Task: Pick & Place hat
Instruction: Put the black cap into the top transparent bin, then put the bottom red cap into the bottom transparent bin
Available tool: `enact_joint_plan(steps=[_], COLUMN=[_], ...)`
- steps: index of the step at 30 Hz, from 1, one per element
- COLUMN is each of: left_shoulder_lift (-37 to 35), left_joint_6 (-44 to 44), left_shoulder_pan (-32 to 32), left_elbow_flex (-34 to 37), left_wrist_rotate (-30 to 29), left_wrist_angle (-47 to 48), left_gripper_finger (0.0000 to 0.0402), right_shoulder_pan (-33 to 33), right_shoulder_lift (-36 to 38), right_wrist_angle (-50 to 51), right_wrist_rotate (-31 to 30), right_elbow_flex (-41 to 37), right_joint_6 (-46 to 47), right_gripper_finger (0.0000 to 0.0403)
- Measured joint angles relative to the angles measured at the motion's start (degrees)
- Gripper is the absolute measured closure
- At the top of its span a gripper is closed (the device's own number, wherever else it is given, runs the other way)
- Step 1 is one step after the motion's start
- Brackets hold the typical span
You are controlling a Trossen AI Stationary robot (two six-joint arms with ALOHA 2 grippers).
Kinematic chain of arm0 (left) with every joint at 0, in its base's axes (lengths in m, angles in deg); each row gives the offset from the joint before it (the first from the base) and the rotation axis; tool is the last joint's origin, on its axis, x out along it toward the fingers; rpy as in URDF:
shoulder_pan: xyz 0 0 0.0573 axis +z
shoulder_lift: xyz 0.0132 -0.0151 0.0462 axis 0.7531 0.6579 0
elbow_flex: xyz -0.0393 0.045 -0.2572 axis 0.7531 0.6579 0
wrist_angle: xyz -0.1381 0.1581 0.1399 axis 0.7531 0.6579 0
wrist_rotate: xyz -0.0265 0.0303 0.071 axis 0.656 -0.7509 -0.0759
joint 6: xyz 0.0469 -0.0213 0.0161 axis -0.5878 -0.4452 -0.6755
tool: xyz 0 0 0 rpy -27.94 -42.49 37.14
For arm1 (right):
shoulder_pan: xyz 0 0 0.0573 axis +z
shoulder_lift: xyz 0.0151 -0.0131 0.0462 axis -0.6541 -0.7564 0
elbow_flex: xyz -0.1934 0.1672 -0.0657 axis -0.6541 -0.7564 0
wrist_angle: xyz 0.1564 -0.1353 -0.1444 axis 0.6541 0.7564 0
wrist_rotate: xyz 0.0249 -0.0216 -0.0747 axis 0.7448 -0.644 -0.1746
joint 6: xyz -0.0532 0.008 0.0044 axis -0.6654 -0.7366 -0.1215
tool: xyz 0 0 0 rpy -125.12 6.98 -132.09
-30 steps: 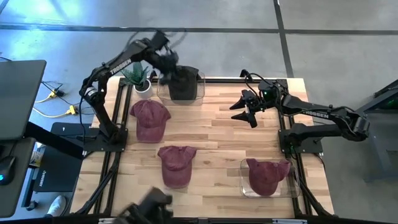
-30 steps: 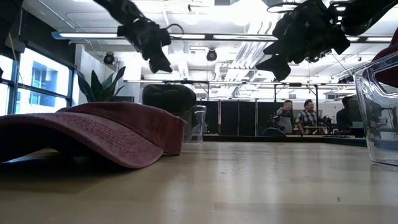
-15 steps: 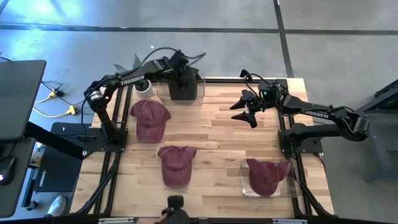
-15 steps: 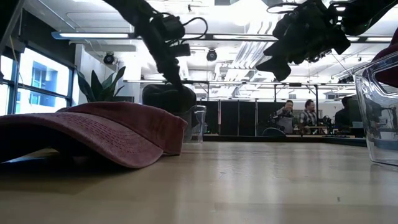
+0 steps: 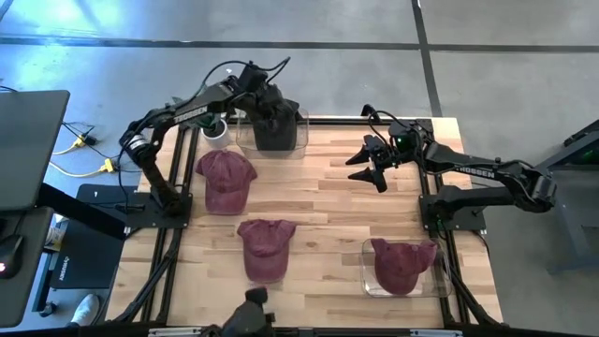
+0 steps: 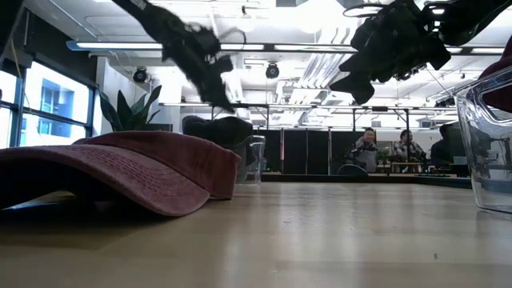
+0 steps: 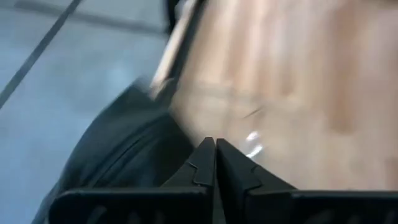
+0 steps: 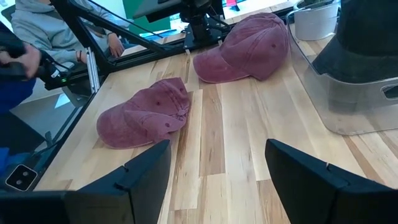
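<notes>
A black hat [image 5: 277, 131] sits in a clear bin [image 5: 301, 140] at the table's far edge, its crown [image 6: 218, 128] showing above the bin's rim. My left gripper [image 5: 265, 101] hangs over that crown with its fingers shut [image 7: 216, 158]; the dark hat [image 7: 118, 162] lies just beyond the tips. Two maroon hats [image 5: 225, 178] [image 5: 265, 245] lie flat on the table. A third maroon hat [image 5: 401, 262] rests in a clear bin at the near right. My right gripper [image 5: 370, 164] hovers open above the table's far right [image 8: 214, 180]. My left gripper's shut fingers [image 6: 224, 100] slant down from the far left toward the black hat's crown [image 6: 224, 120]. I cannot tell whether the tips touch the crown or stand just above it.
A potted plant [image 5: 213, 126] stands left of the black hat's bin. The near-right bin [image 6: 492, 144] rises at the low view's right. A maroon hat [image 6: 120, 172] fills the low view's left. Bare wood lies between the hats [image 8: 249, 143]. A person [image 8: 50, 31] sits beyond the table's left side.
My left gripper has moved a little toward the black hat, dipped onto its crown, then drawn up and back a little. The hat's crown stands lower and flatter in the bin than before.
</notes>
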Motion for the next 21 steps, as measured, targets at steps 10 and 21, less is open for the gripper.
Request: enact_joint_plan(steps=[10, 21], left_shoulder_lift=[-10.01, -10.15], left_joint_6=[0.97, 10.28], left_shoulder_pan=[-12.48, -22.92], left_elbow_flex=[-0.17, 12.57], left_wrist_rotate=[-3.23, -10.38], left_wrist_angle=[15.18, 22.01], left_gripper_finger=[0.0394, 0.0394], right_shoulder_pan=[3.74, 12.24], right_shoulder_lift=[-0.12, -0.37], right_wrist_angle=[-0.53, -1.78], right_wrist_rotate=[-4.41, -11.16], right_elbow_flex=[0.00, 0.00], right_joint_6=[0.87, -0.33], right_gripper_finger=[0.0147, 0.0147])
